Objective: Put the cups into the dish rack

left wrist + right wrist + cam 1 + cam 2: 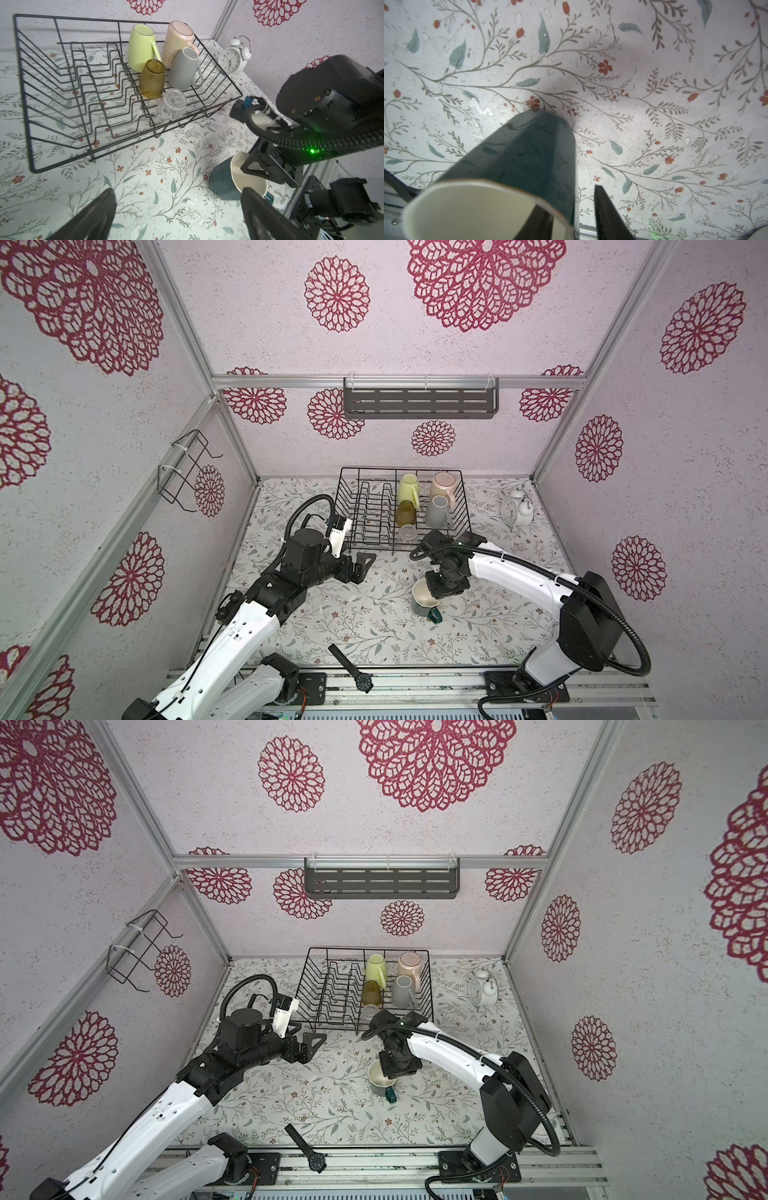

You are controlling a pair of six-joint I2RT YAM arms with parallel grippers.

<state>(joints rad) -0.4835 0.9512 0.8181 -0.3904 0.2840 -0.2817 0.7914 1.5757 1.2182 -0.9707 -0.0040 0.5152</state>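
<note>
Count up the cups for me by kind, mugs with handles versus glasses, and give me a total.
Mugs with handles: 4, yellow-green mug, pink mug, grey mug, teal mug
Glasses: 2, amber glass, clear glass
Total: 6

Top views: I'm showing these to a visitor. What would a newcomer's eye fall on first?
Red flower patterns cover the walls. The black dish rack at the back, five cups upside down in its right half. Nearer, a teal mug on the flowered table, the right gripper astride its rim.

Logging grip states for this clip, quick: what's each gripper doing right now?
Left gripper: open, empty.
Right gripper: open, jaws astride the wall of the dark teal mug, not clamped.
</note>
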